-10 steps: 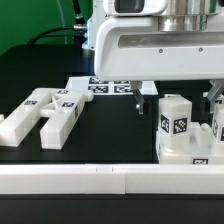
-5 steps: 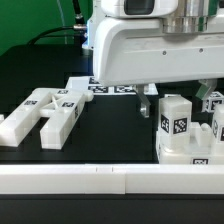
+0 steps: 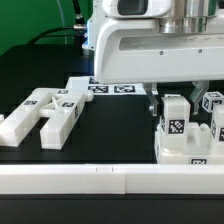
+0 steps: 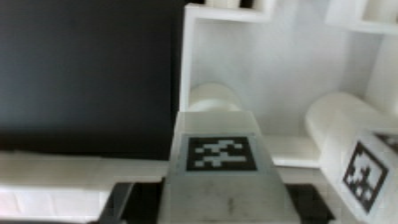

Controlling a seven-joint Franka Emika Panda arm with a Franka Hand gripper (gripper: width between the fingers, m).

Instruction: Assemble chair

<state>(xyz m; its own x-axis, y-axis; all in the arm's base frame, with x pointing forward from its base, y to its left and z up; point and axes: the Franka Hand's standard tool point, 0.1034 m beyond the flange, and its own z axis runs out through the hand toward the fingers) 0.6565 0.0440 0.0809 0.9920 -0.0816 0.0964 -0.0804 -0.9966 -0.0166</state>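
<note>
**Fingers astride an upright chair block, assembly partly done**

Exterior view. Fingers of the gripper stood apart, one on each side of the upright tagged block. A dark finger pad showed on the exterior view's left side of the block, and the fingers clamped the block. The block rose from the seat block at the exterior view's right, with a small cube just beside it, further right. Whether the block was fully seated could not be told. Bars joined into one frame lay flat toward the exterior view's left, well apart from the seat block. Judged from this layout, the chair was at an early-to-middle stage: a few pieces were gathered at the seat block, and the frame was left to be fetched and joined. The table was matte black and bare between the two groups. A white front rail ran along its near edge, and the marker board lay flat at the back. Behind hung a green backdrop crossed by a dark cable.

Wrist view. The tagged face of the upright tagged block filled the middle, with dark strips on both flanks. White parts of the seat block lay beyond, against the black table. Focus was soft, so the joints could not be read.
</note>
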